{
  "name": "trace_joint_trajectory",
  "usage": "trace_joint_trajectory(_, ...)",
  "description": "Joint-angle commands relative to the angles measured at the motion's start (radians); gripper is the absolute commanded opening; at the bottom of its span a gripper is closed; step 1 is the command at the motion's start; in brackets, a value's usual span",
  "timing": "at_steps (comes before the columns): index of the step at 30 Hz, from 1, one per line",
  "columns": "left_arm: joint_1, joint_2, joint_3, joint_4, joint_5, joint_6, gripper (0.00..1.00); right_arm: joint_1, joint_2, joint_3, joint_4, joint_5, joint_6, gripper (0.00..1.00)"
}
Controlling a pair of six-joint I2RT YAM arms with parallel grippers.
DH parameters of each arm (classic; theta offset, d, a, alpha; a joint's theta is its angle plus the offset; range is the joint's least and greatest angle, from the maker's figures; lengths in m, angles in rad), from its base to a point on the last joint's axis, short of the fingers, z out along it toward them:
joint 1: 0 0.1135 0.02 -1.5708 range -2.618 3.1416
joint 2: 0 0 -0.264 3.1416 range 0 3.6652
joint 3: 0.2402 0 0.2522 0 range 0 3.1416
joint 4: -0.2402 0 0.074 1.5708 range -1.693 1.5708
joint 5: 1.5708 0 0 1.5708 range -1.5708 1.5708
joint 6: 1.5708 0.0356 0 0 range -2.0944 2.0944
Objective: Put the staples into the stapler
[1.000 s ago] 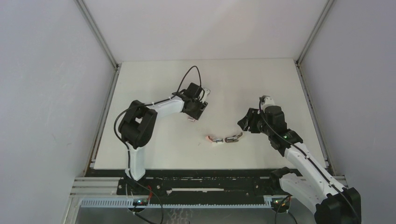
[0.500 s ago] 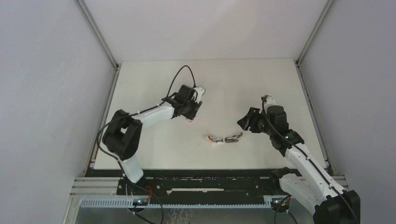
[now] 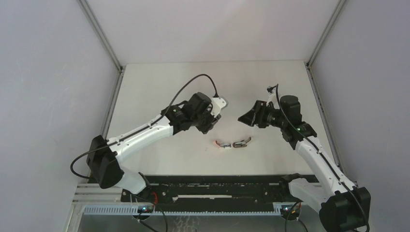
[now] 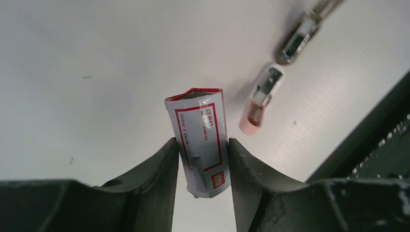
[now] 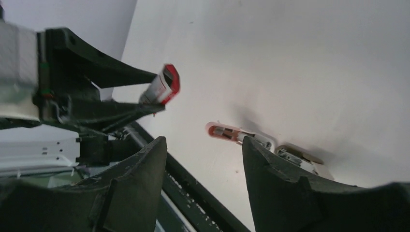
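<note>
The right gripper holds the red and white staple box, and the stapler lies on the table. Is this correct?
No: the left gripper holds the staple box, as the left wrist view shows. The right gripper is empty. The stapler does lie on the table.

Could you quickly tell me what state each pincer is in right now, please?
Left pincer: closed on the staple box.
Right pincer: open, holding nothing.

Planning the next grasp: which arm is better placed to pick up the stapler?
Right, likely: the right gripper is empty with jaws apart and hovers near the stapler, while the left gripper is clamped on the staple box.
</note>
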Motion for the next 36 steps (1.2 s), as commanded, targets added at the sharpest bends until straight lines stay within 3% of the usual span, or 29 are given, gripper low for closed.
trace_joint_trajectory(1, -0.073, -0.058, 0.036, -0.102, 0.037, 0.119, 0.45, 0.047, 0.047, 0.065, 0.026, -0.131, -0.015, 0.59)
trace_joint_trajectory(3, -0.081, -0.096, -0.005, -0.047, 0.095, 0.110, 0.45, 0.090, 0.068, 0.070, 0.024, -0.117, -0.019, 0.59)
trace_joint_trajectory(9, -0.108, -0.163, -0.069, 0.005, 0.097, 0.133, 0.45, 0.184, 0.121, 0.057, 0.050, -0.093, 0.014, 0.55)
trace_joint_trajectory(27, -0.174, -0.180, -0.088, 0.019, 0.106, 0.148, 0.46, 0.190, 0.177, 0.030, 0.172, -0.132, 0.136, 0.37)
trace_joint_trajectory(36, -0.175, -0.181, -0.082, 0.031, 0.109, 0.148, 0.45, 0.216, 0.219, 0.030, 0.196, -0.195, 0.121, 0.36)
